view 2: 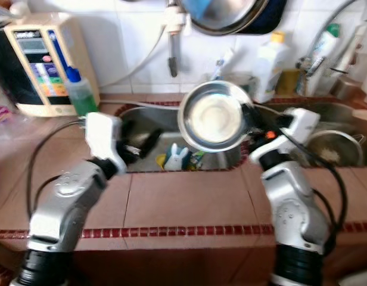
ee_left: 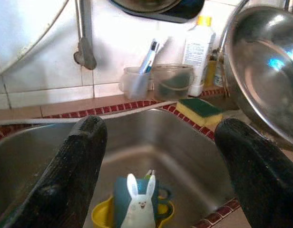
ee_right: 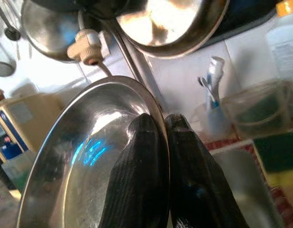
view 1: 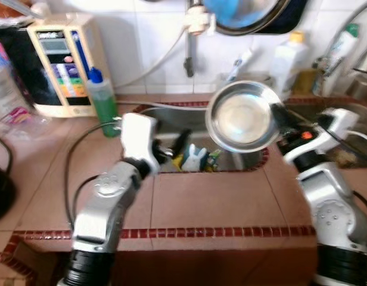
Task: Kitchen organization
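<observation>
While its left gripper (ee_left: 156,175) is hovering spread above the sink (view 1: 171,116), the right gripper (ee_right: 166,142) is pinching a steel bowl (view 1: 243,116) by the rim, aloft over the basin, likely awaiting careful placement.

A bench (view 1: 207,202) of reddish-brown tiles runs across the scene, edged with a band of small dark-red tiles (view 1: 219,232). A steel sink (ee_left: 184,147) is sunk into it, bordered by the same red trim. Behind rises a wall of glossy white tiles (view 1: 154,42), from which a metal tap pipe (view 1: 189,50) hangs down. Bright, even light falls on the wall and bench.
</observation>
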Controlling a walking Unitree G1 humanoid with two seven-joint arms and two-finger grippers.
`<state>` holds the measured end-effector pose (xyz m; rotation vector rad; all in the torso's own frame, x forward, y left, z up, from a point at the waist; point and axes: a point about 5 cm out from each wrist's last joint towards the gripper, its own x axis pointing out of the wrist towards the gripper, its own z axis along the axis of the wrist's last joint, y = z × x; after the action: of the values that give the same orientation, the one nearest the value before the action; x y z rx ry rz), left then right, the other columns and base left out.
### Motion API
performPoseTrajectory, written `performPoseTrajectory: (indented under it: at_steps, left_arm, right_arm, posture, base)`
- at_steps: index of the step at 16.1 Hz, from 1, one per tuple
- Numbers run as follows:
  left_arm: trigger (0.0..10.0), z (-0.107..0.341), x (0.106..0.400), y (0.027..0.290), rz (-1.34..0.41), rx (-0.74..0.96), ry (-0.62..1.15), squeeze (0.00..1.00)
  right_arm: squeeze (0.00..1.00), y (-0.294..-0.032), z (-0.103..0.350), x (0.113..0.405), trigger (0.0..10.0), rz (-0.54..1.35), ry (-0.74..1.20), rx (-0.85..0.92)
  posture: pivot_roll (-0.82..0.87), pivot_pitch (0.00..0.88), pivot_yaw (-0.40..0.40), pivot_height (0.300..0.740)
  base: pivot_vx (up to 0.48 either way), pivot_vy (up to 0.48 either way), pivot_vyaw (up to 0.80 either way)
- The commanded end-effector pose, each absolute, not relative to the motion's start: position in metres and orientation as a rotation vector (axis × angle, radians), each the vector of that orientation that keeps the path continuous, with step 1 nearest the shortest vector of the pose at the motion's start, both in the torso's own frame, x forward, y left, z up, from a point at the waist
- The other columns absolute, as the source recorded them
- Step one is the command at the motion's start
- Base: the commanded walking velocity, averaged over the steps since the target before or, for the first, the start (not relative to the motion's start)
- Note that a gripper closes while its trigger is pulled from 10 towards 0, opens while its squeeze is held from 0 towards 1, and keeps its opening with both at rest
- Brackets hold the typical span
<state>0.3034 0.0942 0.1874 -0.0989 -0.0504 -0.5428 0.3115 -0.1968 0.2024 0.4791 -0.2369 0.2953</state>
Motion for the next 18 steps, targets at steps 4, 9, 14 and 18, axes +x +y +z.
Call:
performPoseTrajectory:
  at_steps: [4,9,14,18]
  left_arm:
    - [10.0,0.189,0.305,0.103,-0.520,-0.086,-0.052,0.00]
    - [10.0,0.188,0.298,0.092,-0.604,-0.033,-0.057,0.00]
    - [10.0,0.186,0.287,0.077,-0.716,0.037,-0.051,0.00]
    - [10.0,0.175,0.272,0.072,-0.785,0.086,-0.010,0.00]
  right_arm:
    - [0.00,-0.187,0.207,0.314,10.0,0.328,-0.248,0.489]
    - [0.00,-0.192,0.204,0.317,10.0,0.313,-0.237,0.475]
    - [0.00,-0.211,0.184,0.330,10.0,0.185,-0.129,0.403]
    - [0.00,-0.226,0.172,0.340,10.0,0.076,-0.052,0.361]
  posture:
    - [-0.13,0.001,0.012,0.740]
    - [-0.13,0.001,0.012,0.740]
    - [-0.13,0.002,0.017,0.740]
    - [-0.12,0.022,0.030,0.740]
  base:
    - [0.288,0.000,0.00]
    - [0.115,0.000,0.00]
    - [0.000,0.000,0.00]
    - [0.000,0.000,0.00]
